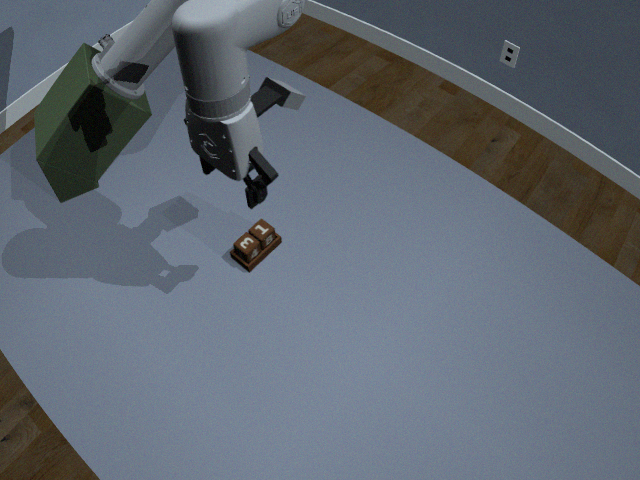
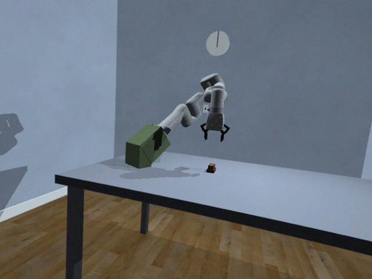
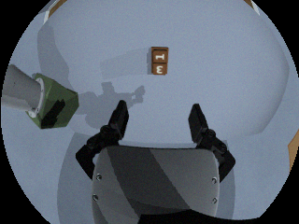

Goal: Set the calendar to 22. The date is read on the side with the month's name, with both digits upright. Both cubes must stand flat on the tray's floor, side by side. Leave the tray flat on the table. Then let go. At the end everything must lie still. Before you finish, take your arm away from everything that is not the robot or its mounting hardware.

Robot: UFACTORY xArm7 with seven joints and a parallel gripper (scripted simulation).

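my gripper (image 1: 227,188) (image 2: 214,138) (image 3: 159,109) hangs wide open, nothing held, well above the table (image 1: 392,330) (image 2: 270,192) (image 3: 224,70), prob. to keep clear. both cubes sit side by side in the tray (image 1: 250,267) (image 2: 211,171) (image 3: 160,48); tops read 3 & 1, date side can't tell.

1. Has a pale blue-grey top and dark rim, this bench (image 1: 413,335) (image 2: 270,192) (image 3: 224,56).
2. Below its near left corner, shows a dark leg (image 2: 75,225).
3. Under and past its edges, runs to wood-plank floor (image 1: 496,144) (image 2: 195,246).
4. Beyond the far edge, rises to a blue-grey wall (image 1: 578,77) (image 2: 285,90) with a white outlet (image 1: 510,53) (image 2: 205,108) and a round white disc (image 2: 211,45).
5. Past the left edge, bears shadows on a paler wall (image 2: 60,75); looks dimly, coolly lit.
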